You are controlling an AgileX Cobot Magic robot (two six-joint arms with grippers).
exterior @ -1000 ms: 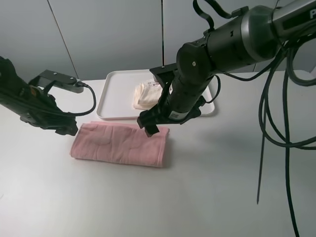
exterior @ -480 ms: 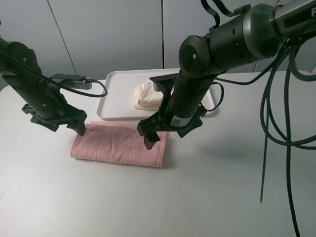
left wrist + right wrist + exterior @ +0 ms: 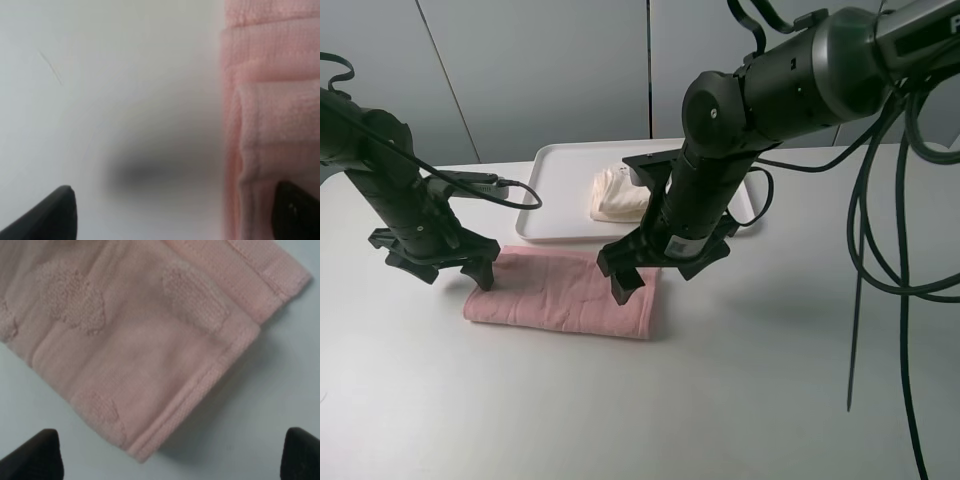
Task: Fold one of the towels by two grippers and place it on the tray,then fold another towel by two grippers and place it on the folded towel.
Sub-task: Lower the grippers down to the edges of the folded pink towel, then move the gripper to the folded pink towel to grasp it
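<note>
pink towel point(image 3: 560, 293) folded, cream towel point(image 3: 617, 193) on tray point(image 3: 555, 190)

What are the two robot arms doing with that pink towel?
The left hand is open at one end of the folded pink towel on the table, and the right hand is open at the other end. Neither holds it yet. The white towel already lies folded on the tray behind.

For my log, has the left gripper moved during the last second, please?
Yes, the left gripper edged toward the pink towel, now straddling its end.
</note>
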